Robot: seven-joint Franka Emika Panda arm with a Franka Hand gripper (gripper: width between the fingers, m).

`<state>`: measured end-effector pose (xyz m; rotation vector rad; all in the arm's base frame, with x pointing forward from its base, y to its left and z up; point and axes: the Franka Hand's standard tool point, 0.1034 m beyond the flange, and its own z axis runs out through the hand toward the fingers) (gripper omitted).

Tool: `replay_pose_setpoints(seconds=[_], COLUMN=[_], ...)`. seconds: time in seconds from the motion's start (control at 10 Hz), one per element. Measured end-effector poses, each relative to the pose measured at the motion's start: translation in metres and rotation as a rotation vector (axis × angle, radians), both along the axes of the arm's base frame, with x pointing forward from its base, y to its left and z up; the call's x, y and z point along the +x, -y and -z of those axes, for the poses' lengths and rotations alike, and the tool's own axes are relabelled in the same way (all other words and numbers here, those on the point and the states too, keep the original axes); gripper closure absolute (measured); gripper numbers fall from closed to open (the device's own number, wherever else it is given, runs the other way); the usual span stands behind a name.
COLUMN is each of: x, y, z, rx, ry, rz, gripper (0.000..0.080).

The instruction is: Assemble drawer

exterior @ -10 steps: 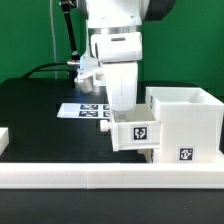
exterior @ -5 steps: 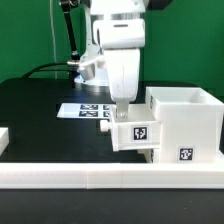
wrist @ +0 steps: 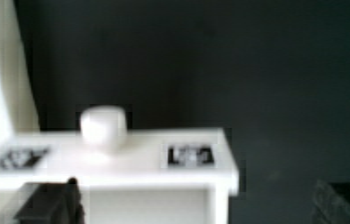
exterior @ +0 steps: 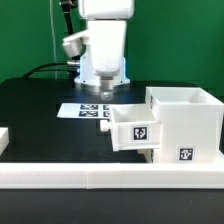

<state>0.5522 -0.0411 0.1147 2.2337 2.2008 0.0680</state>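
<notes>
The white drawer casing (exterior: 187, 122) stands at the exterior view's right. A white tray (exterior: 133, 129) with a tag on its front sticks out of the casing's side, partly slid in. My gripper (exterior: 103, 93) hangs above and behind the tray, apart from it. In the wrist view the tray (wrist: 127, 162) lies below with its round knob (wrist: 101, 126) and two tags. My gripper (wrist: 198, 205) is open, its dark fingertips (wrist: 47, 203) wide apart, with nothing between them.
The marker board (exterior: 82, 109) lies flat on the black table behind the tray. The long low white border rail (exterior: 100, 180) runs along the front. A white part (exterior: 3, 136) shows at the exterior view's left edge.
The gripper has risen out of the tray and drawn back toward the exterior view's left. The tray stays in the casing.
</notes>
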Motion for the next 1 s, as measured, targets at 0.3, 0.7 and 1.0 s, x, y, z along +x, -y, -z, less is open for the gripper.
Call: replay_pose_setpoints(seconds=[0.3,0.7,1.0], x=[-0.006,-0.01,-0.013], y=[0.025,0.033,0.019], z=[0.033,0.055,0.062], rx=[0.038,0.057,0.065], ry=[-0.001,-0.034,-0.049], rz=[-0.034,-0.036,-0.022], gripper=[0.0151,0.0151,0.0151])
